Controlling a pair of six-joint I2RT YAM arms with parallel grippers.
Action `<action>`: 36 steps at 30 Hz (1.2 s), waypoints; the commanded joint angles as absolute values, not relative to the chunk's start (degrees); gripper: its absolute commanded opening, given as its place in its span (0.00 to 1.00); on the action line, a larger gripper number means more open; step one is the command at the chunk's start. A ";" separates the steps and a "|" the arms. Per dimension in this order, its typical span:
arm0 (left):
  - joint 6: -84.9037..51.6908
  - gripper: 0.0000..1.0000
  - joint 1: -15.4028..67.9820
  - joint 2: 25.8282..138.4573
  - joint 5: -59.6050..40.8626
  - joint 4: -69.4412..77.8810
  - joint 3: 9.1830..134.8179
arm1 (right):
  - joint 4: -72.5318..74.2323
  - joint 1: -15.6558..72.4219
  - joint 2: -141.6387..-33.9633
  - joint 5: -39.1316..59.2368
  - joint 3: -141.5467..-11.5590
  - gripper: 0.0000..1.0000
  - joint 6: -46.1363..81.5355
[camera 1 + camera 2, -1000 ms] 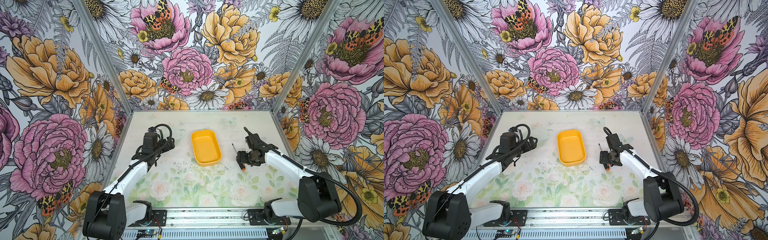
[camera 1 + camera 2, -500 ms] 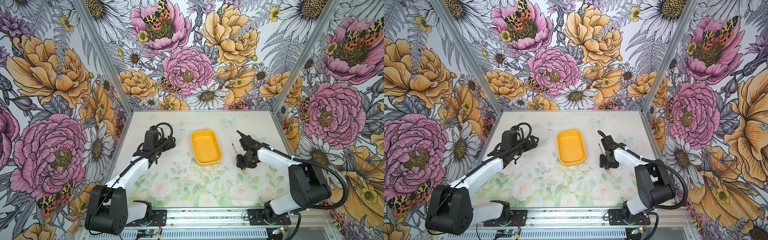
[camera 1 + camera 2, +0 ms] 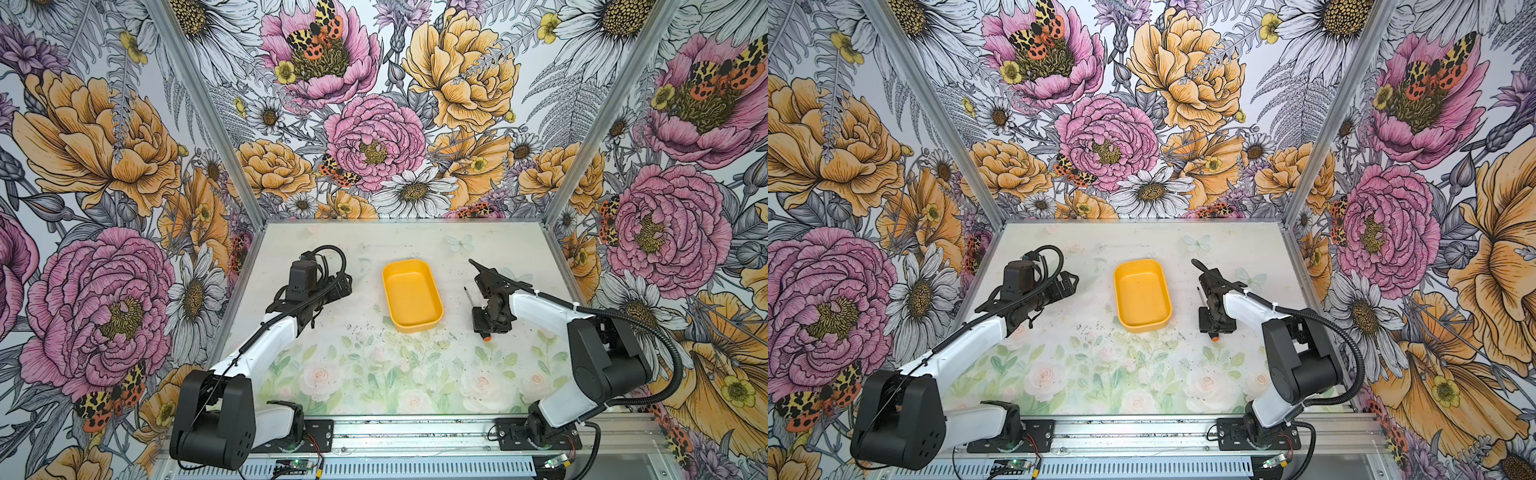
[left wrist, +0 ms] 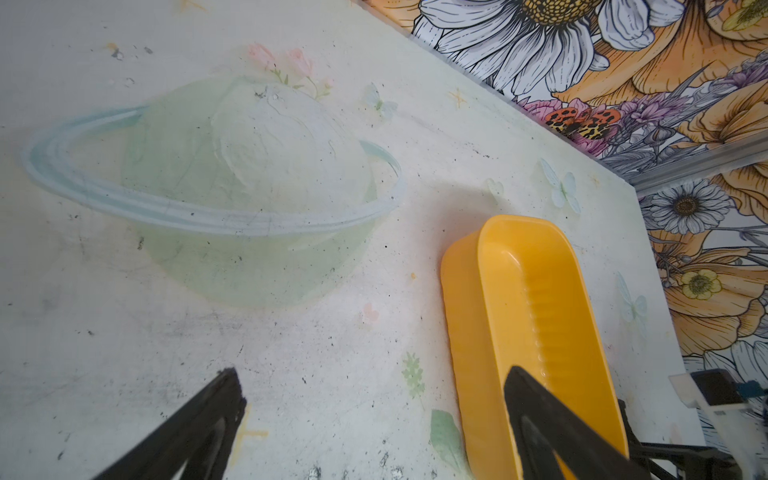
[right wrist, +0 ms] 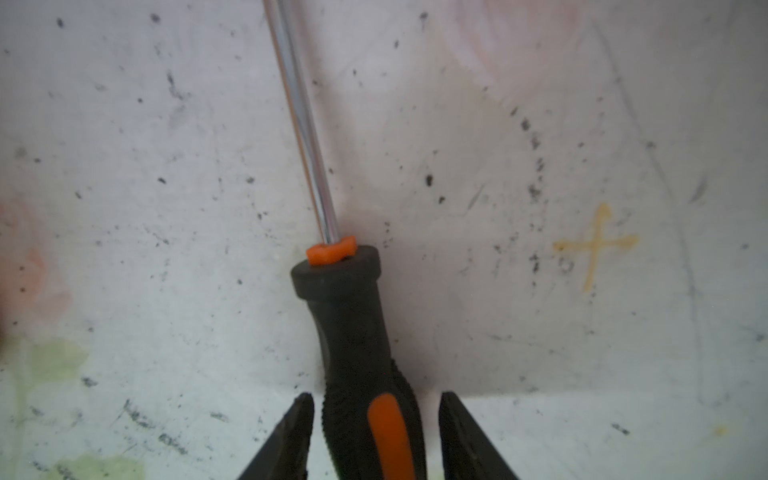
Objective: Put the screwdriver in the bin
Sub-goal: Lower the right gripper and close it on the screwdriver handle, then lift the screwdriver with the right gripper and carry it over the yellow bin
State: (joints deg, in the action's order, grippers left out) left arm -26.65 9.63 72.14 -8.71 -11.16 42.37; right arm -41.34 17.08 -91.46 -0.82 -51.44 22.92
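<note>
Two arms are mounted at the front rail of the worktop (image 3: 374, 374), one on each side, each ending in one pincer. The left pincer (image 3: 345, 286) hangs above the worktop to the left of the bin (image 3: 411, 297) and touches nothing. In the left wrist view its two dark fingers (image 4: 224, 395) stand spread wide with bare surface between them. That view alone picks out a faded ringed planet (image 4: 232, 187) printed on the worktop, and it sees the single yellow-orange bin from along one long wall.

One screwdriver (image 3: 487, 338) lies flat on the worktop to the right of the bin, near it but apart and outside it. Its shaft points toward the back wall. In both top views only the thin shaft and the orange end cap stick out from under the right pincer (image 3: 484, 326), which points down at the handle.

Only the right wrist view shows the black ribbed handle, its orange inlay, the orange collar and the shiny shaft. There the two fingers (image 5: 299, 436) straddle the handle, partly spread, with a sliver of worktop showing on each side. A yellow cross mark (image 5: 594, 245) lies beside the handle on the scuffed surface.
</note>
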 commanded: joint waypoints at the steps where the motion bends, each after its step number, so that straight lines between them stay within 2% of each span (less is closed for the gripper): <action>1: -26.04 0.99 9.73 71.73 -9.94 -11.78 43.37 | -41.18 17.58 -92.02 -2.28 -52.63 0.46 22.21; 3: -26.13 0.99 9.75 71.78 -10.01 -11.78 43.39 | -41.13 17.59 -91.87 -2.04 -52.36 0.36 22.07; 8: -25.52 0.99 9.76 71.55 -10.21 -11.92 43.33 | -41.13 17.71 -92.04 -0.40 -51.88 0.02 21.74; 9: -25.34 0.99 9.67 71.40 -9.99 -12.10 43.32 | -41.05 17.67 -92.09 -0.01 -51.75 0.00 21.79; 18: -24.80 0.99 8.92 69.48 -9.98 -12.72 42.54 | -39.82 16.09 -87.98 8.04 -53.68 0.00 23.70; 23: -25.03 0.99 8.79 68.99 -11.44 -12.04 42.02 | -38.91 12.66 -83.99 16.68 -59.50 0.00 26.62; 26: -25.90 0.99 8.55 69.09 -13.11 -10.38 41.50 | -37.97 13.18 -82.26 18.53 -65.51 0.00 28.97; 28: -26.45 0.99 8.55 69.25 -14.07 -9.26 41.10 | -37.38 15.91 -81.51 16.72 -70.11 0.00 29.11; 36: -26.85 0.99 8.19 69.39 -15.00 -8.89 41.27 | -35.92 30.99 -84.95 -4.72 -82.09 0.00 36.35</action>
